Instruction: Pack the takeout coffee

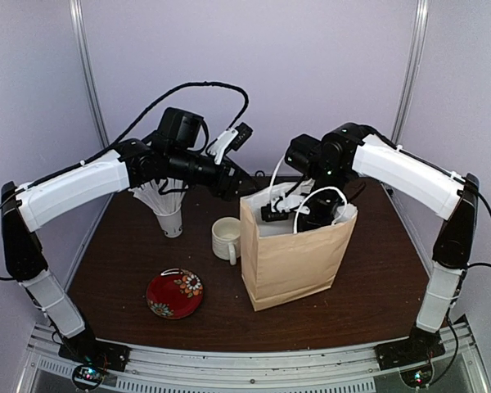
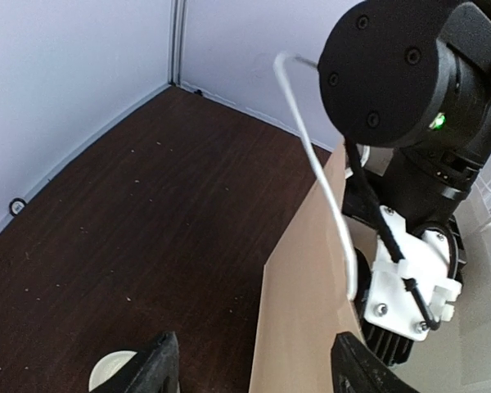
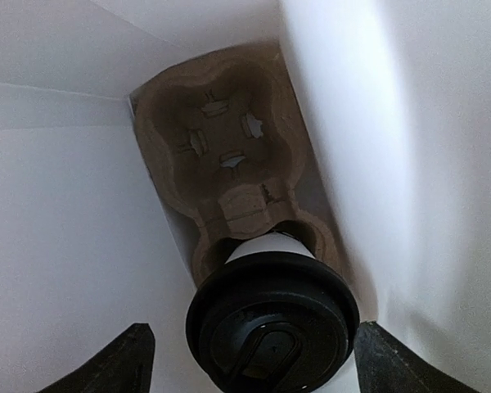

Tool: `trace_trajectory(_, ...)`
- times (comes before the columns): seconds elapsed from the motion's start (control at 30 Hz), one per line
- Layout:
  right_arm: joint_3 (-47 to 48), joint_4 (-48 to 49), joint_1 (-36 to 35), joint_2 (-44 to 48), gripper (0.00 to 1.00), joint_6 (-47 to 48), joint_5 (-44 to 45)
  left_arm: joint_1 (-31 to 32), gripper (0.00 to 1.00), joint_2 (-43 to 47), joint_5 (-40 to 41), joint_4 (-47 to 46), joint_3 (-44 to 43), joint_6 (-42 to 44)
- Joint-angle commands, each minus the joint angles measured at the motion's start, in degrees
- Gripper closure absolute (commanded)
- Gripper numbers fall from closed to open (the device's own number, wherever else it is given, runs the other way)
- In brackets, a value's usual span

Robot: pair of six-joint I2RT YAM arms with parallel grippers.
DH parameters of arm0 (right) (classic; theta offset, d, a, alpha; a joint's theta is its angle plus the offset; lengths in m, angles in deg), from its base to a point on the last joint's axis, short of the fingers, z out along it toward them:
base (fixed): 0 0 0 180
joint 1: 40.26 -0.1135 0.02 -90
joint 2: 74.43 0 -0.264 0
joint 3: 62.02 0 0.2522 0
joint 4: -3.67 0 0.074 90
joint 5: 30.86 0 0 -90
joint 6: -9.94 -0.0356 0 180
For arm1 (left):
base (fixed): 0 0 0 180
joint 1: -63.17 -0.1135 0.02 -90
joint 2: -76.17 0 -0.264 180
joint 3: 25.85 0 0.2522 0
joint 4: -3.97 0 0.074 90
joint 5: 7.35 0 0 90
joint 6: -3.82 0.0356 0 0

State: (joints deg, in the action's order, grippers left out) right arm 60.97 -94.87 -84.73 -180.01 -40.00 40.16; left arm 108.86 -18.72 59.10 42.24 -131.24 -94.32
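Soft, even light from above leaves only a faint shadow on the dark tabletop (image 1: 114, 254) around the paper bag (image 1: 295, 258). Inside the bag its white walls glow almost washed out, and the black lid (image 3: 272, 323) shows a dull sheen. Behind the bag, the upright rails (image 1: 87, 74) lean with wide-angle distortion.

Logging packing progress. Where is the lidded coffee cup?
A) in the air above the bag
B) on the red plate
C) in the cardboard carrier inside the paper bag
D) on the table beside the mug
C: the right wrist view shows the cup, under its black lid, set in the cardboard carrier between the paper bag's white inner walls.
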Motion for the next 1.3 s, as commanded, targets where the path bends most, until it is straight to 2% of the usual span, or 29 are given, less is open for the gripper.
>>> trace_trajectory(0.0,-2.02,0.88,0.17,2.13,0.26,-1.38,-2.23,-0.43,0.33,-1.46,-6.22,-2.15,-1.65,-2.89)
trace_trajectory(0.07,-1.92,0.37,0.13,1.35,0.34,-1.54,-2.37,-0.43,0.33,-1.92,-7.04,-2.27,-1.83,-3.56)
trace_trajectory(0.2,-2.35,0.97,0.17,1.57,0.38,-1.86,-1.93,-0.43,0.33,-2.35,-8.08,-3.01,-1.78,-4.22)
trace_trajectory(0.37,-2.18,0.86,0.13,4.02,0.16,-1.51,-2.02,-0.23,0.32,-3.81,-10.58,-2.13,-3.54,-4.39)
trace_trajectory(0.77,3.52,1.54,0.31,11.26,0.04,-0.93,-0.60,0.06,0.32,-4.84,-10.72,-1.47,-5.70,-3.10)
trace_trajectory(0.97,8.42,2.19,2.52,13.09,0.08,-2.24,-3.48,0.71,0.33,-5.15,-9.96,-0.78,-6.72,-2.23)
trace_trajectory(1.1,10.45,6.16,6.52,16.76,0.12,-4.24,-7.65,0.71,0.33,-2.65,-8.51,-0.14,-5.51,-0.81)
trace_trajectory(1.27,10.12,9.27,11.04,17.12,0.20,-6.48,-10.91,0.71,0.33,0.06,-7.23,0.54,-3.07,0.39)
